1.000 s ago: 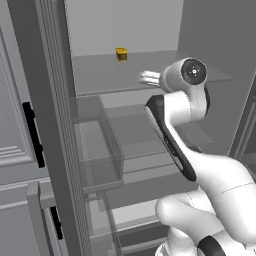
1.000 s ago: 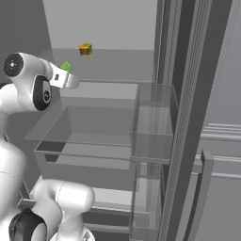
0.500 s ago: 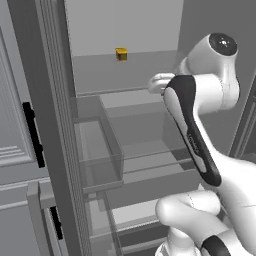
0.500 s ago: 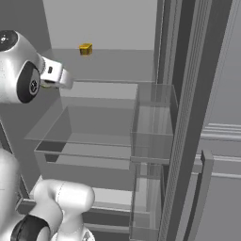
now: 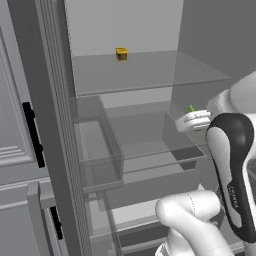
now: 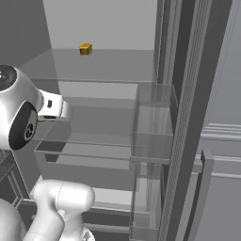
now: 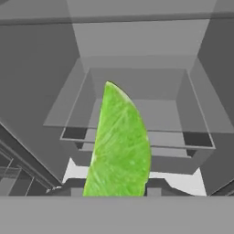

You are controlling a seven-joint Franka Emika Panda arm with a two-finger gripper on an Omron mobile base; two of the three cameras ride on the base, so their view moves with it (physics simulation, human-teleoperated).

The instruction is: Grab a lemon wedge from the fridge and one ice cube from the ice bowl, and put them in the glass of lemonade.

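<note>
The fridge (image 5: 55,100) stands open in front of me, with clear shelves and door bins inside. My gripper (image 5: 186,120) hangs at the fridge's right front, level with the middle shelf, shut on a green lemon wedge (image 7: 119,146). In the hand view the wedge stands upright between my fingertips and hides much of the shelf behind it; its tip (image 5: 190,108) pokes up above the hand in the left base view. From the right base camera, the gripper (image 6: 66,110) points into the fridge. The glass of lemonade, the ice bowl and the ice cube are out of view.
A small yellow block (image 5: 121,53) sits at the back of the upper shelf (image 5: 150,70). Clear door bins (image 5: 100,150) hang on the left door, and another bin (image 6: 153,127) on the right door. Panelled grey cabinets with black handles (image 5: 32,135) flank the fridge on the left.
The hand with the lemon wedge has drawn back out of the fridge, lower and towards me. The arm's elbow has swung with it. The jaws have narrowed on the wedge.
</note>
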